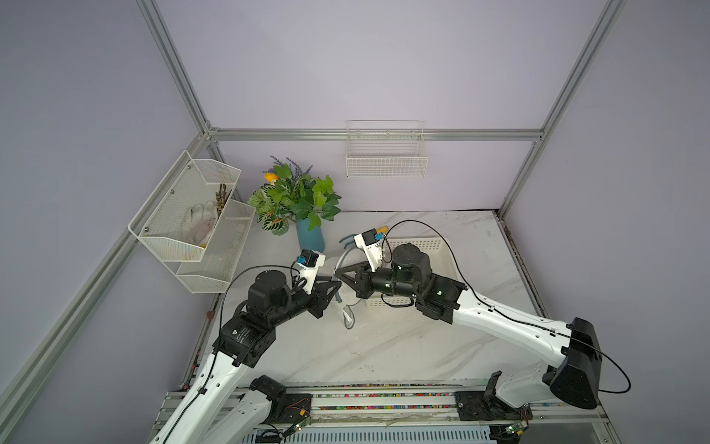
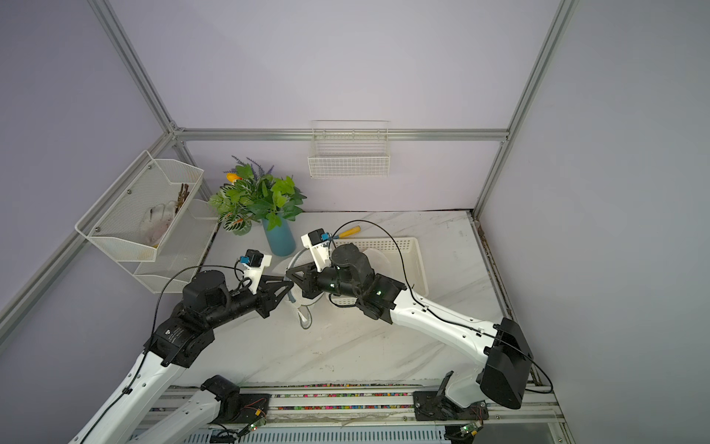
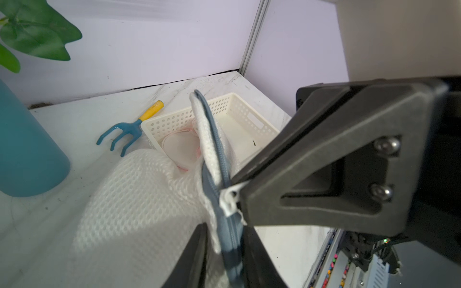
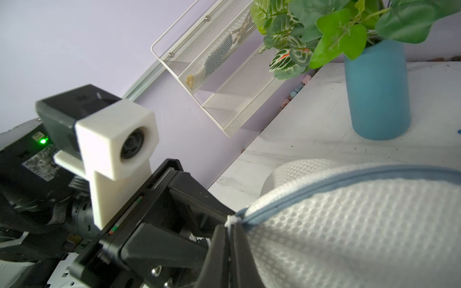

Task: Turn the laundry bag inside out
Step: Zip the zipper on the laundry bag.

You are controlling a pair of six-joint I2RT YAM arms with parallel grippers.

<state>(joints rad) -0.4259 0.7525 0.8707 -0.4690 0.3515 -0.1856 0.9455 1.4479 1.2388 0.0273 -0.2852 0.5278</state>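
**Laundry bag (image 3: 137, 199) held between both arms.** It is white mesh with a grey-blue zipper (image 3: 212, 139). It hangs above the tabletop (image 3: 62, 124) beside the white basket (image 3: 179, 119), and its lower end droops toward the tabletop in a top view (image 1: 347, 315).

- **Right fingers (image 4: 217, 254):** pressed together, pinching the white tab at the zipper's end.
- **Left fingers (image 3: 194, 261):** one on either side of the zipper edge, near the right pinch, with mesh filling the gap. I cannot tell whether they already bite.

**Step in hand, as I judge it:** getting a second hold on the rim so I can spread the mouth and pass the body through it.

**To do it well:**
- I would have the left fingers take one lip only. If they catch both layers, the mouth stays shut.
- I would grip tape and mesh together, deep enough not to slip.
- I would keep the right pinch firm as the anchor.
- I would then part the two holds gently, clear of the basket wall, and watch both wrist views for fabric creeping out.
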